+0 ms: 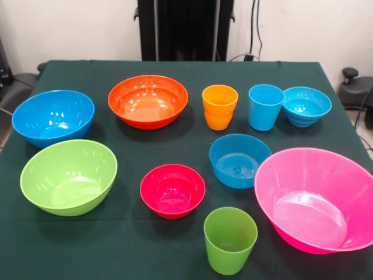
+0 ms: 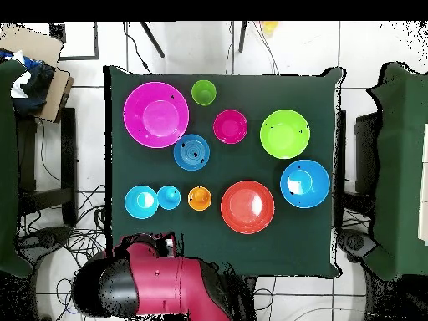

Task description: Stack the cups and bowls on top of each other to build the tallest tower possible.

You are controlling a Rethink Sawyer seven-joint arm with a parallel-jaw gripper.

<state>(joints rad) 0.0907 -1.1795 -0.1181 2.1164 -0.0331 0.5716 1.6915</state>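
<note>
All cups and bowls stand apart and upright on the dark green table [image 1: 175, 67]; nothing is stacked. In the back row are a large blue bowl [image 1: 52, 116], a wide orange bowl [image 1: 148, 100], an orange cup [image 1: 220, 107], a light blue cup [image 1: 265, 107] and a small turquoise bowl [image 1: 306, 105]. Nearer the camera are a lime green bowl [image 1: 68, 176], a small red bowl [image 1: 172, 190], a medium blue bowl [image 1: 239, 160], a large pink bowl [image 1: 317, 198] and a green cup [image 1: 229, 240]. The gripper shows only in the overhead view.
The red and black arm [image 2: 150, 280] reaches in over the table's edge by the base in the overhead view. The black pedestal [image 1: 185, 29] stands behind the table. Cables and chairs surround the table.
</note>
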